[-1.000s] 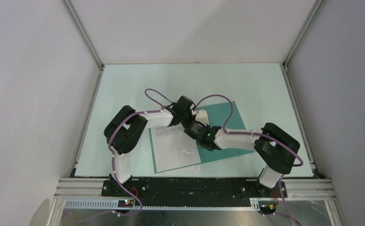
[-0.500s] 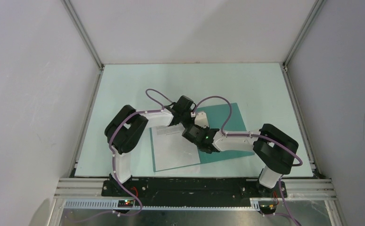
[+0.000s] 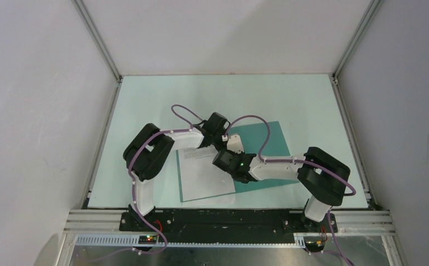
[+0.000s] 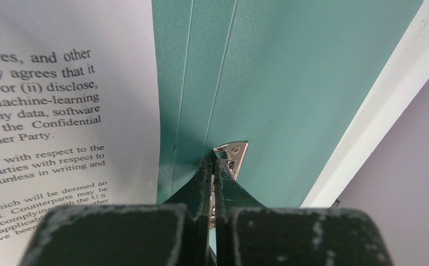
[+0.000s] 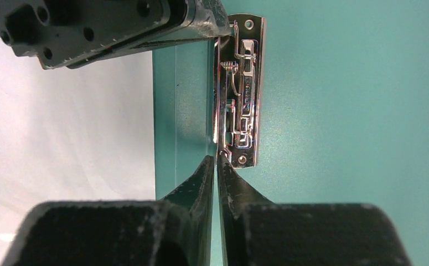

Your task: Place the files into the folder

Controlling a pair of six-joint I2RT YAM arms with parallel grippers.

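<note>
Folder: the teal folder [image 3: 267, 138] lies open and flat on the table [image 3: 162, 100], its inner side up, between the 2 arms.
Papers: the printed sheets [image 3: 203, 174] lie on the left half of the folder, their right edge just beside the fold line; I cannot tell how many sheets are stacked.
Clip: the metal clip [image 5: 241, 91] sits on the right half, just beside the fold, apart from the paper edge.
Left gripper [image 4: 214, 166]: clenched, tips meeting at 1 end of the clip; whether it pinches a part of the clip is unclear.
Right gripper [image 5: 216, 166]: nearly closed, tips at the opposite end of the clip, touching or just short of it; nothing clearly grasped.
Step in hand: likely working the clip open from both ends, since the papers are not yet under it.
Next move: probably lifting the clip lever, then sliding the sheets' edge under it, calling for fine tip placement on thin metal.
</note>
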